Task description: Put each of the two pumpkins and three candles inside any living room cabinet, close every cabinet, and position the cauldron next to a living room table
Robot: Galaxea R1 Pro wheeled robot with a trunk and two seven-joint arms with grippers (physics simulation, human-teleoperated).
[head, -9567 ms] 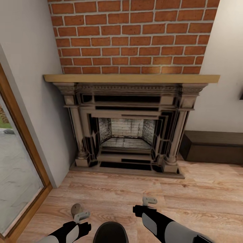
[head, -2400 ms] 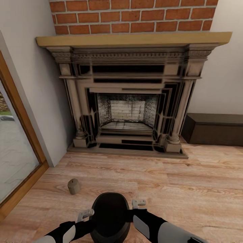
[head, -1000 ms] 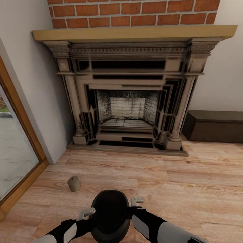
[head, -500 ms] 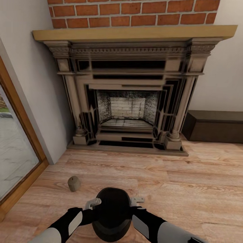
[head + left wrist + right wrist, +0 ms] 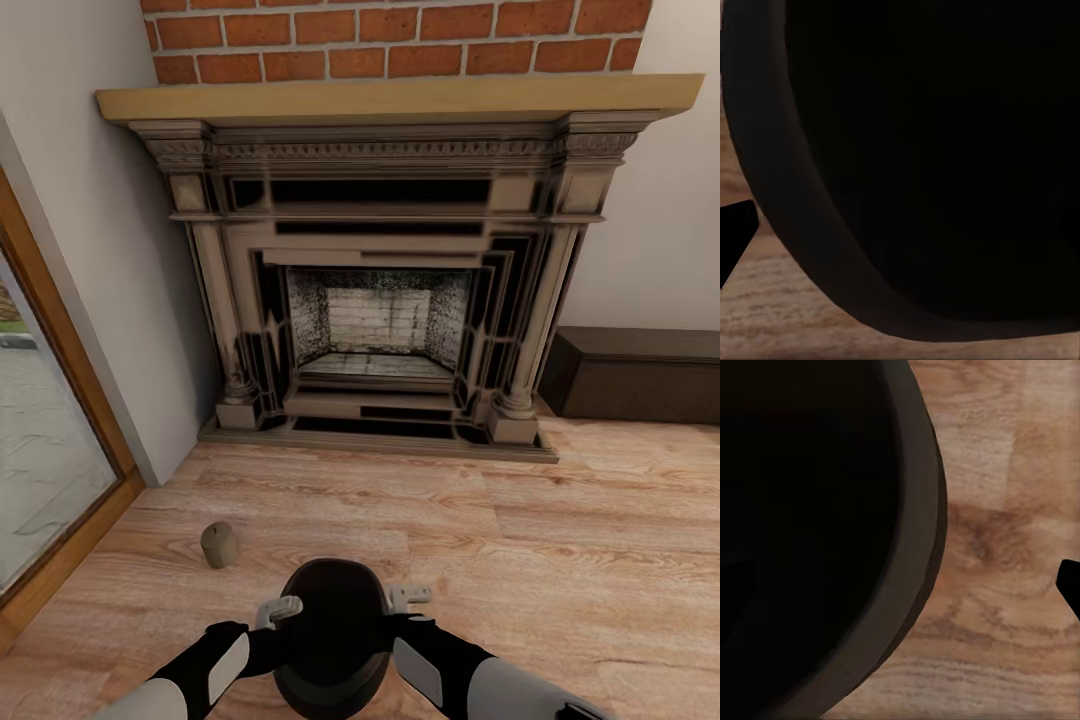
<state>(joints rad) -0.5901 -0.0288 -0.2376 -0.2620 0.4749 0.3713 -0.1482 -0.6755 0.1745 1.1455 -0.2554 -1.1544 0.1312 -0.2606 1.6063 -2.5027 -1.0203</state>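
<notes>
The black cauldron (image 5: 335, 640) sits on the wood floor right in front of me. My left gripper (image 5: 280, 608) is at its left rim and my right gripper (image 5: 408, 596) is at its right rim. In the left wrist view one dark finger (image 5: 735, 236) lies against the cauldron's outer wall (image 5: 802, 225). In the right wrist view one finger (image 5: 1071, 589) stands well away from the rim (image 5: 926, 547). The inner fingers are lost in the black interior. A beige candle (image 5: 218, 545) stands on the floor to the left. The dark-brown cabinet (image 5: 640, 385) is at the right wall, its front shut.
A brick fireplace (image 5: 380, 300) with a wooden mantel fills the wall ahead. A glass door with a wooden frame (image 5: 60, 400) is on the left. Open wood floor (image 5: 560, 560) stretches to the right, up to the cabinet.
Over the last second my left arm has barely moved at the cauldron's left rim. The right gripper, candle and cauldron have stayed put.
</notes>
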